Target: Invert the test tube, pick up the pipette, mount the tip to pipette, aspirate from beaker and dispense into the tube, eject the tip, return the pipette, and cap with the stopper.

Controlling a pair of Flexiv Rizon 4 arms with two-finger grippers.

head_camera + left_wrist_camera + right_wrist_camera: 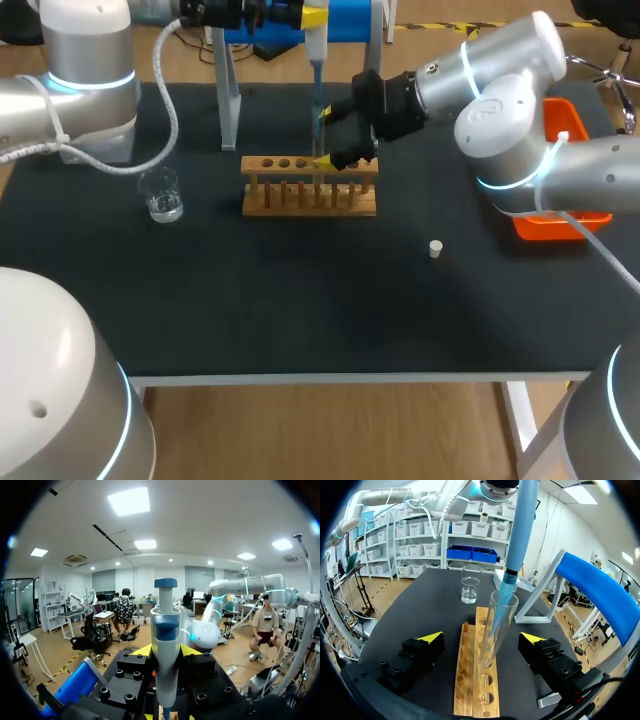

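Black table (300, 300) fills the head view. A wooden rack (310, 188) sits mid-table. The beaker (162, 196) is off to its left. The white stopper (435, 248) lies loose in front and to the right, well apart from the rack. An orange tray (560, 228) is at the right edge, partly behind the right arm. The left arm crosses the back and holds the pipette (315, 45) upright above the rack. Its tip runs down into the test tube (318, 150) standing in the rack. The right gripper (324, 137) is at the tube, with one yellow tip behind it and one in front.

Left wrist view: the left gripper (166, 652) has its fingers clamped on the pipette body from both sides, plunger end up. The vertical hold suits dispensing straight down.

Right wrist view: the right gripper's fingers are spread wide, one on each side of the tube, neither touching. The tube is mouth up in a rack hole and leans slightly. The blue tip (506, 597) is inside its mouth. This is probably the dispense step, with the right gripper flanking the tube, ready to steady it. Liquid level in the tube: cannot tell. The stopper is not yet on, so eject, return and cap remain.
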